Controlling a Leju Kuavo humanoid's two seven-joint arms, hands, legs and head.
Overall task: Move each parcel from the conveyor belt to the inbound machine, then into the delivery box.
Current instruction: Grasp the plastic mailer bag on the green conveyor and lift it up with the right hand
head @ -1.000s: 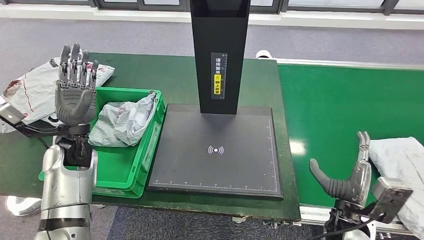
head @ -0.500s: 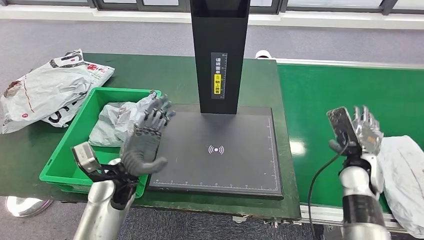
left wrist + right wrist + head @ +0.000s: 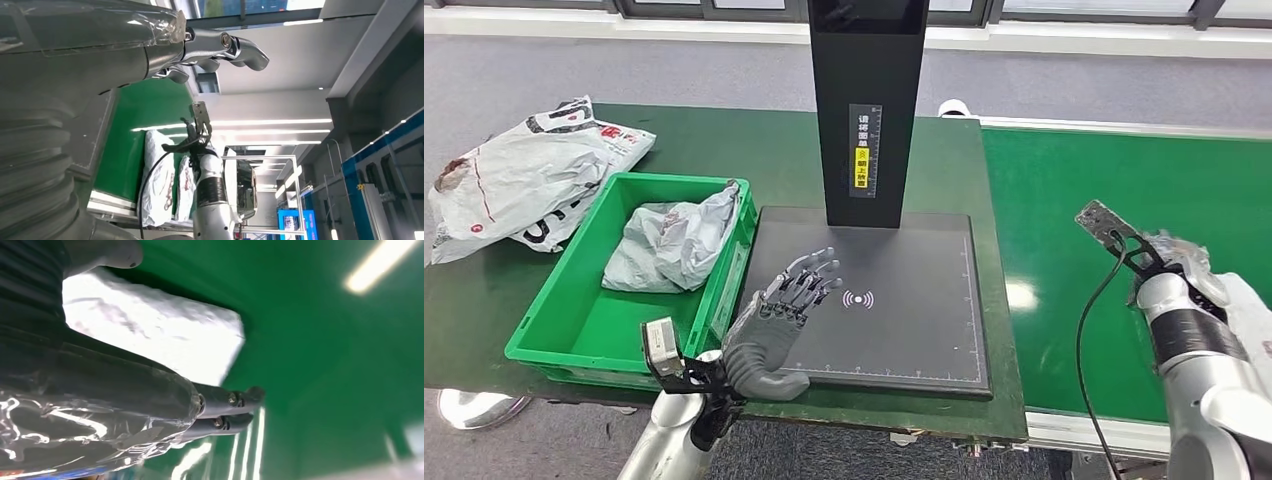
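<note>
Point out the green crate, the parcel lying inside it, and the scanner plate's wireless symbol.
green crate point(image 3: 572, 350), head view, bare floor of the bin.
parcel in crate point(image 3: 669, 248), head view, middle of the crumpled grey bag.
wireless symbol point(image 3: 857, 299), head view, centre of the white mark.

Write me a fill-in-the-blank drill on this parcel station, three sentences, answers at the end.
1. The crumpled grey parcel lies inside the ____ crate.
2. The left robot hand, fingers spread and holding nothing, is over the black ____ platform marked with a wireless symbol.
3. The white parcel beside the right robot hand lies on the green ____.

Missing words: green; scanner; conveyor belt
</note>
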